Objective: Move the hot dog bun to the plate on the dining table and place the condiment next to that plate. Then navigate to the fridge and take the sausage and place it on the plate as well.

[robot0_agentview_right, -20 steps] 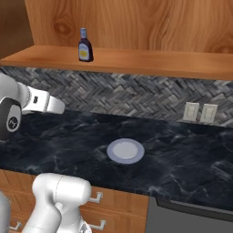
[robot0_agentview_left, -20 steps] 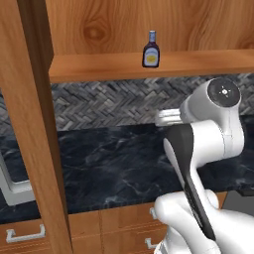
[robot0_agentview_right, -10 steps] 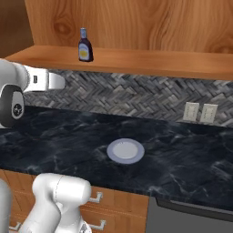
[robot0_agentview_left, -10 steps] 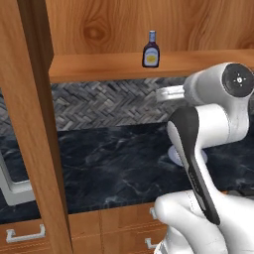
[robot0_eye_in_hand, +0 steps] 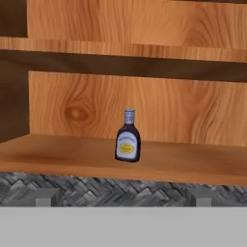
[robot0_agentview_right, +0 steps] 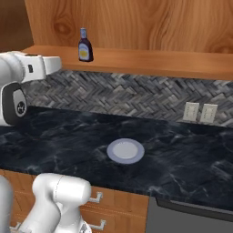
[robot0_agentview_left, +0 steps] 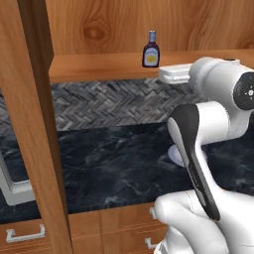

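The raised arm (robot0_agentview_left: 208,129) levels its jaws, apart, at one brown bottle (robot0_eye_in_hand: 128,142) on the shelf (robot0_eye_in_hand: 72,157); one bluish-grey plate (robot0_agentview_right: 125,150) sits on the desk (robot0_agentview_right: 182,159).

No legible text, brand, number or sign appears in any view. The main label present is the pale bluish-white label with a yellow oval on the front of the broad brown bottle (robot0_eye_in_hand: 128,142) standing upright on the wooden shelf (robot0_eye_in_hand: 62,157); in the hand view, the closest one, this label shows only faint darker smudges that cannot be resolved into letters. In the left base view (robot0_agentview_left: 151,50) and the right base view (robot0_agentview_right: 84,45) the same label is a pale bluish-white patch with yellow in it. The two pale wall outlets (robot0_agentview_right: 200,112) on the herringbone backsplash bear no readable markings.
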Motion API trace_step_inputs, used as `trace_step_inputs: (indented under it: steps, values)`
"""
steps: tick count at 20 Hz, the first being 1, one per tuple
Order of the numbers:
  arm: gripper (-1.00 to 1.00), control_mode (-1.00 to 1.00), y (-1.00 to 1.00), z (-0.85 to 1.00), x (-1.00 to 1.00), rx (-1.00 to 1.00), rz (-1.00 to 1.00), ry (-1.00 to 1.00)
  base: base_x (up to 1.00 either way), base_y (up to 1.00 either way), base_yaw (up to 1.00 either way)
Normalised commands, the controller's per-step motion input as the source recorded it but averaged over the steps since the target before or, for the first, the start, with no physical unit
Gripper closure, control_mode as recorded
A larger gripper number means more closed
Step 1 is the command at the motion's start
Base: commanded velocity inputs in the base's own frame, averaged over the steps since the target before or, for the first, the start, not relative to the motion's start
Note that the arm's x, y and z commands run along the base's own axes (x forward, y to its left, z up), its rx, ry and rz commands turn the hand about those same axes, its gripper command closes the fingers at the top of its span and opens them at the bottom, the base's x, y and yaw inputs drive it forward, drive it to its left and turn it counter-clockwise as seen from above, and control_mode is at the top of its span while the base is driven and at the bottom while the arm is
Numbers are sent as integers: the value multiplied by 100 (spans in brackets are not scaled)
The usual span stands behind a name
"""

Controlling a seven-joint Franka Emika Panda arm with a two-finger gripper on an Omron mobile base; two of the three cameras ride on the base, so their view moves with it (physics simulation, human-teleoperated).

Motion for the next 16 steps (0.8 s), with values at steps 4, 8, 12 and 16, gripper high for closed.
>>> trace_step_inputs:
  steps: [4, 8, 12, 16]
  values:
    - [-100, -100, -2, 18, 11, 5, 0, -1, 0, 0, 0]
    - [-100, -100, -1, 0, 28, 4, 0, 4, 0, 0, 0]
    - [-100, -100, 0, 0, 41, 4, 0, 2, 0, 0, 0]
    - [-100, -100, 0, 1, 48, 0, 0, 0, 0, 0, 0]
